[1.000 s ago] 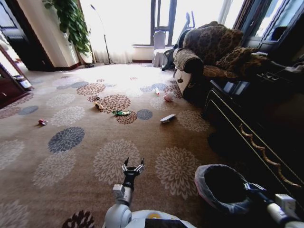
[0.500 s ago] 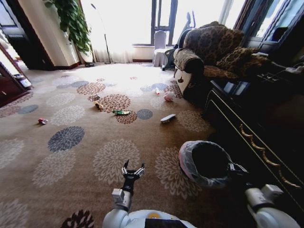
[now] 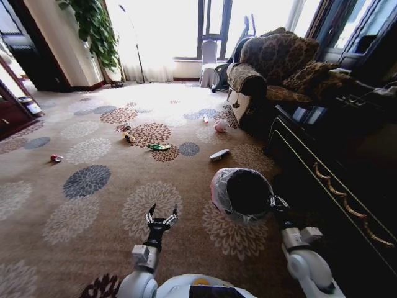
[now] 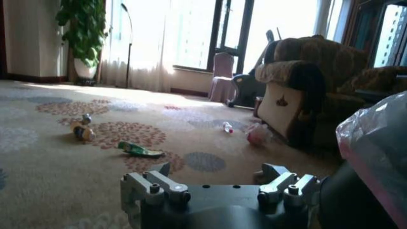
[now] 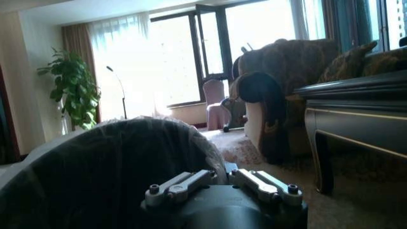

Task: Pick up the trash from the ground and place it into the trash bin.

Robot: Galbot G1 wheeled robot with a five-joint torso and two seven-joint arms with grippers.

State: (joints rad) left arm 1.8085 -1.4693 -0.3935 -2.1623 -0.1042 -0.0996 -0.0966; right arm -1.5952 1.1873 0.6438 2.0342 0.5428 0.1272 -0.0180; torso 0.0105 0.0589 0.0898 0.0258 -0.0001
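White arms end in black, screw-studded pincers: left pincer [image 3: 160, 218], right pincer [image 3: 276, 202].

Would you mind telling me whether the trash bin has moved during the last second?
Yes. The trash bin, held by the right gripper, has shifted leftward and farther from the robot, toward the white flat packet.

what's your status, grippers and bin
Right gripper shut on trash bin rim, bin tipped. Left gripper open, empty. Trash: green wrapper on carpet ahead.

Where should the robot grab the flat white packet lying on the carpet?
Probably across the narrow middle of the flat white packet, coming straight down from above. It lies flat and slanted on the patterned carpet, so the fingers should close across its short width.
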